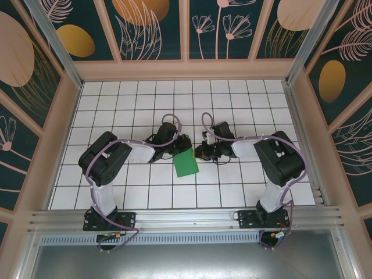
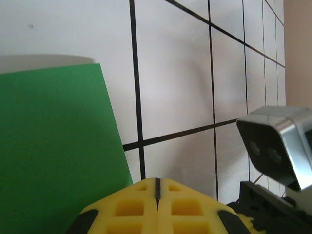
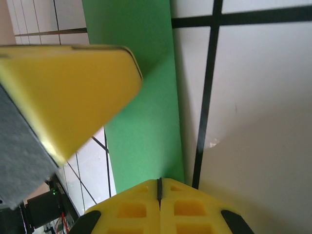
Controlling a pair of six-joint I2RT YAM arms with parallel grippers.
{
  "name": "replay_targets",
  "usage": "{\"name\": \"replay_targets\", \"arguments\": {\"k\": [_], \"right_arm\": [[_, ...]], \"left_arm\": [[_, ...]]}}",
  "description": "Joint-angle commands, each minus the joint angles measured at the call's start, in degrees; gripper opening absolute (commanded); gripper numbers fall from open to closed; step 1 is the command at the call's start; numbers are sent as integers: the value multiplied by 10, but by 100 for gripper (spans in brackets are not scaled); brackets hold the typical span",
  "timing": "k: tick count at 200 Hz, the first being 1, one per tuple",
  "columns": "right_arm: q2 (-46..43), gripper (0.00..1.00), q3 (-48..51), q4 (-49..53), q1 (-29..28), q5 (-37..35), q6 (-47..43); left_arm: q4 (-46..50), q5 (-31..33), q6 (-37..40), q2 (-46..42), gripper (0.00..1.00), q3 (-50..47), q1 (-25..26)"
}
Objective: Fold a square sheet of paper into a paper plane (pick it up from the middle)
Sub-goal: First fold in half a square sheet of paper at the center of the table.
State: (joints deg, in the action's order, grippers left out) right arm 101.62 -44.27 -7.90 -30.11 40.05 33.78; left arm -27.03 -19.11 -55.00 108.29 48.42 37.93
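The square sheet of paper [image 1: 186,164] is plain green and lies flat on the white grid table [image 1: 145,110] between the two arms, looking longer than it is wide. My left gripper [image 1: 186,140] sits at its far edge, shut, yellow fingertips pressed together with nothing between them. In the left wrist view the paper [image 2: 53,146] lies to the left of the left gripper [image 2: 157,181]. My right gripper [image 1: 200,153] is shut beside the sheet's right edge. In the right wrist view the paper [image 3: 146,122] runs up from the right gripper [image 3: 159,181], and the left gripper's yellow finger [image 3: 68,92] crosses above it.
The right arm's wrist camera housing [image 2: 278,144] stands close to the right of the left gripper. A wooden wall [image 1: 186,70] bounds the back of the table, and an aluminium rail [image 1: 186,216] runs along the near edge by the arm bases.
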Motion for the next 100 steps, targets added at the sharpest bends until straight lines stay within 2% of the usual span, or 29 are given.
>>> {"name": "replay_targets", "arguments": {"k": [1, 100], "right_arm": [[13, 0, -25, 29, -6, 14, -29], [47, 0, -43, 75, -6, 1, -54]], "left_arm": [[-34, -19, -7, 12, 0, -8, 1], [3, -4, 16, 36, 0, 1, 1]]}}
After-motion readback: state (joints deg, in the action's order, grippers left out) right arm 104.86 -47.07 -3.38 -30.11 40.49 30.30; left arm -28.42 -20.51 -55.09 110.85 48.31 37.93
